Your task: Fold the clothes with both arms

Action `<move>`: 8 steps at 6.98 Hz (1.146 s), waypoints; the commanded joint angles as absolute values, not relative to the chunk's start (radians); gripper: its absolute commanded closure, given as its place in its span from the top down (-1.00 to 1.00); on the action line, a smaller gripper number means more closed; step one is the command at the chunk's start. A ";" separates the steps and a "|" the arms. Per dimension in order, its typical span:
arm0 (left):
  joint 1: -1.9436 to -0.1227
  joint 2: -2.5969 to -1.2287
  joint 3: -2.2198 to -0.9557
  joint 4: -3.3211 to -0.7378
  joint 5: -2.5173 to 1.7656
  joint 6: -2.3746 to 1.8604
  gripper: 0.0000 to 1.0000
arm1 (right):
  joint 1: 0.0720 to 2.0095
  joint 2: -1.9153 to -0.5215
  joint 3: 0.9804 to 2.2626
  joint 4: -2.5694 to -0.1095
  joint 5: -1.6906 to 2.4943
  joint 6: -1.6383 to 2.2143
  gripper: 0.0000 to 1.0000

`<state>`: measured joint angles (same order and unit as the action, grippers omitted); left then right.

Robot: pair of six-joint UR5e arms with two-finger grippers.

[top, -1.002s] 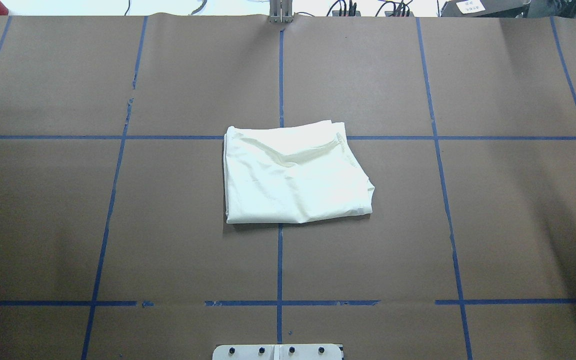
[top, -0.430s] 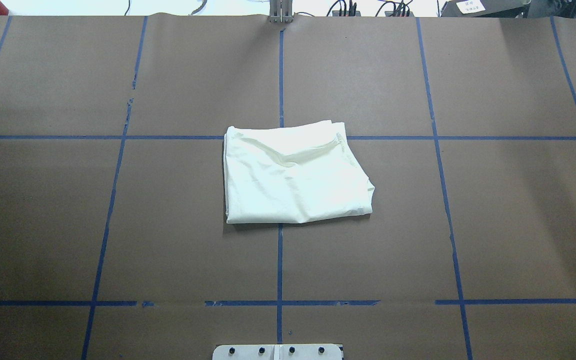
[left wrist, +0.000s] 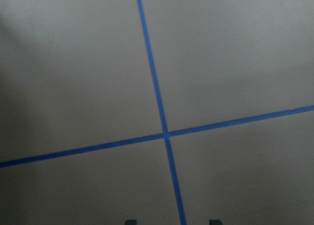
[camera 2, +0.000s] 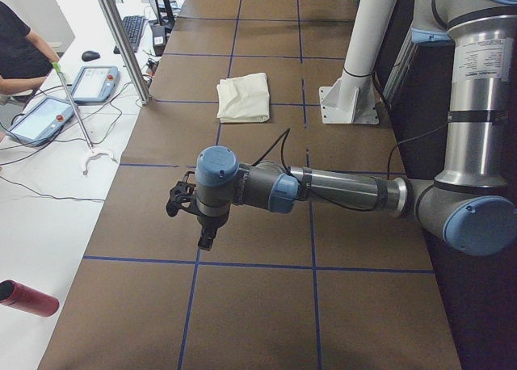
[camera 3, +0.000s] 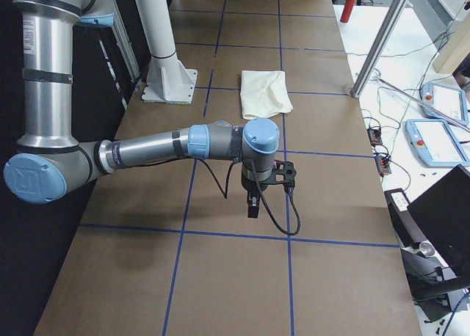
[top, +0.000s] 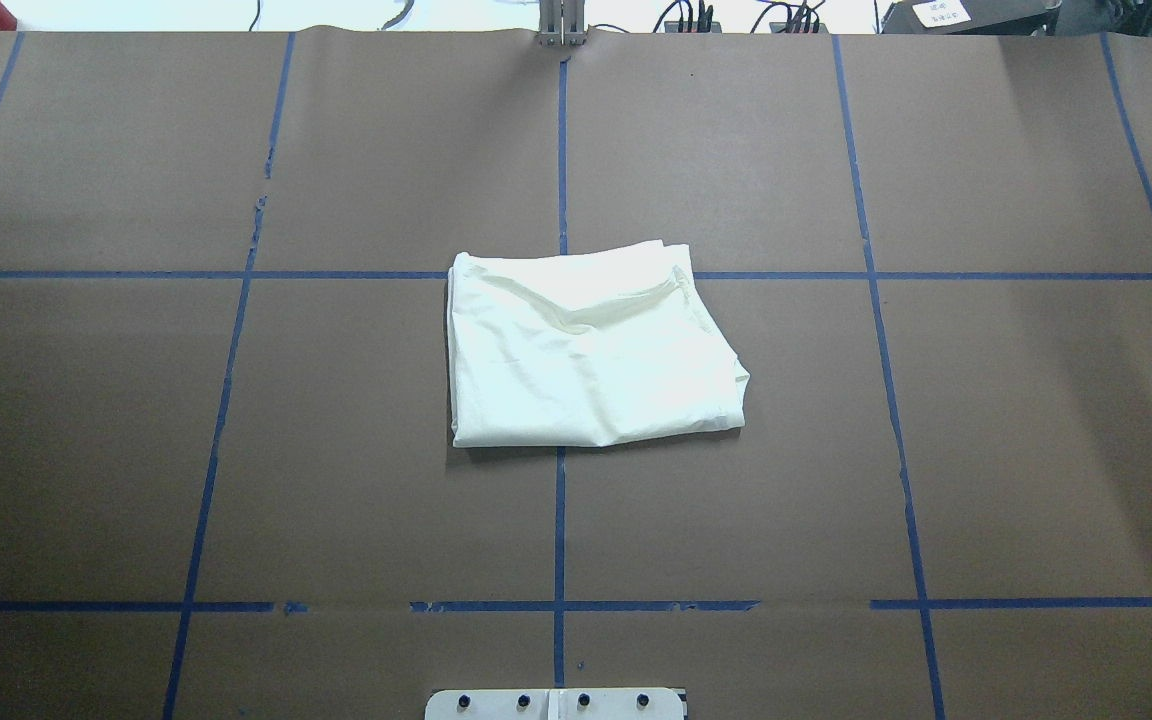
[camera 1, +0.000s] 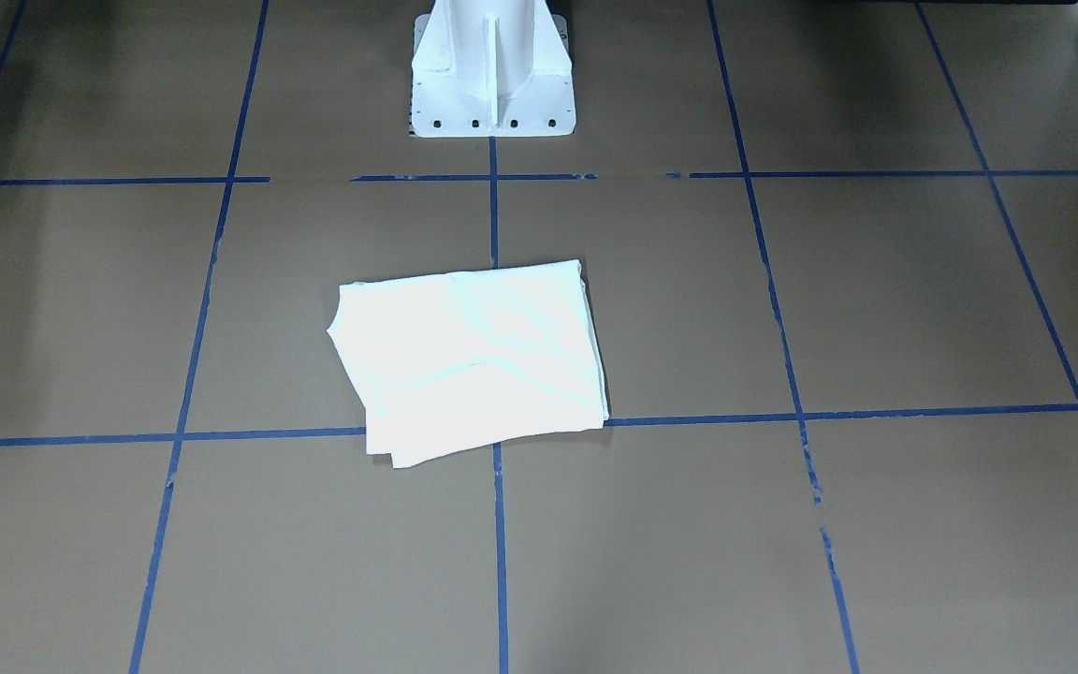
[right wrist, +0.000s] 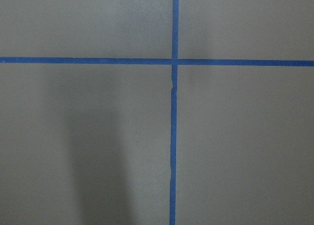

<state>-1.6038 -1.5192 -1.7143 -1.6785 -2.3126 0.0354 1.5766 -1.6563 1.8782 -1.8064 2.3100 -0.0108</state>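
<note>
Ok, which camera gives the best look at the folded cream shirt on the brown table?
Overhead exterior: the folded cream shirt lies central, large and unobstructed, creases clear. The front-facing view shows it overexposed; both side views show it small and far; the wrist cameras show only taped brown table.

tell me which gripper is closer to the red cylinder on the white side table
Left. The left gripper hovers over the table end beside the red cylinder; the right gripper hovers over the opposite end, beyond the folded shirt.
</note>
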 commanded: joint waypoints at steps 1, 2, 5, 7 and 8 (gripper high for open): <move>-1.603 -1.479 -1.700 -1.675 -2.322 0.026 1.00 | 1.575 -1.664 1.852 -1.779 2.310 -0.006 1.00; -1.603 -1.479 -1.709 -1.675 -2.342 0.028 1.00 | 1.569 -1.663 1.844 -1.779 2.310 -0.003 1.00; -1.601 -1.480 -1.707 -1.692 -2.338 0.026 1.00 | 1.568 -1.661 1.818 -1.779 2.309 -0.008 1.00; -1.598 -1.505 -1.703 -1.680 -2.342 0.009 1.00 | 1.568 -1.660 1.810 -1.779 2.310 -0.002 1.00; -1.597 -1.523 -1.701 -1.657 -2.339 0.008 1.00 | 1.568 -1.658 1.807 -1.779 2.307 0.000 1.00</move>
